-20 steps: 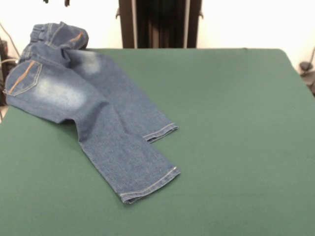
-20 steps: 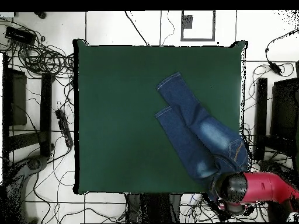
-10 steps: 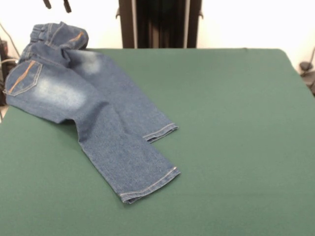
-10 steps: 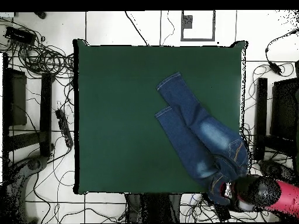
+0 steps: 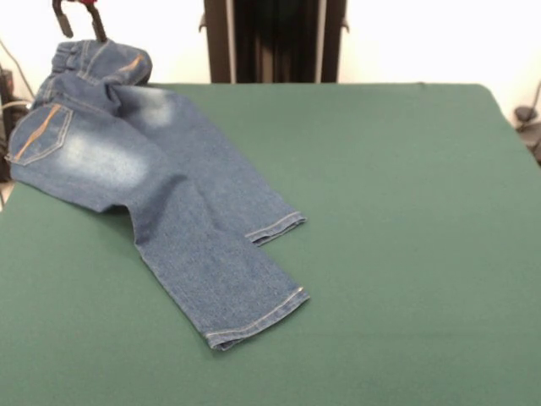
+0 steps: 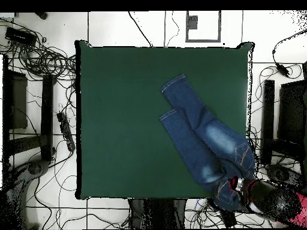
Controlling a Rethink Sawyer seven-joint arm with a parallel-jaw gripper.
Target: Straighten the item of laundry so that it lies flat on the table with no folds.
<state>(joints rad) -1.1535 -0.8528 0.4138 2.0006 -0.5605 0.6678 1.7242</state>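
The item of laundry (image 5: 161, 194) is a small pair of blue jeans lying at the left of the table (image 5: 397, 211). Its two legs run toward the middle, and the nearer leg overlaps the other. The waistband (image 5: 89, 57) is bunched up and folded at the table's far left corner. My gripper (image 5: 81, 35) hangs just above that waistband, open, with two dark fingers (image 5: 98, 25) apart and nothing between them. In the overhead view the jeans (image 6: 204, 138) reach the table's bottom right corner, where the gripper (image 6: 241, 185) sits over the crumpled waist.
The waist end hangs partly over the table edge (image 6: 249, 120). Cables (image 6: 42, 60) and dark stands (image 6: 268, 120) surround the table on the floor. The robot's dark pedestal (image 5: 275, 41) rises behind the far edge.
The gripper has moved level, in the front view from just its tips at the top edge to right above the waistband. The jeans have not moved.
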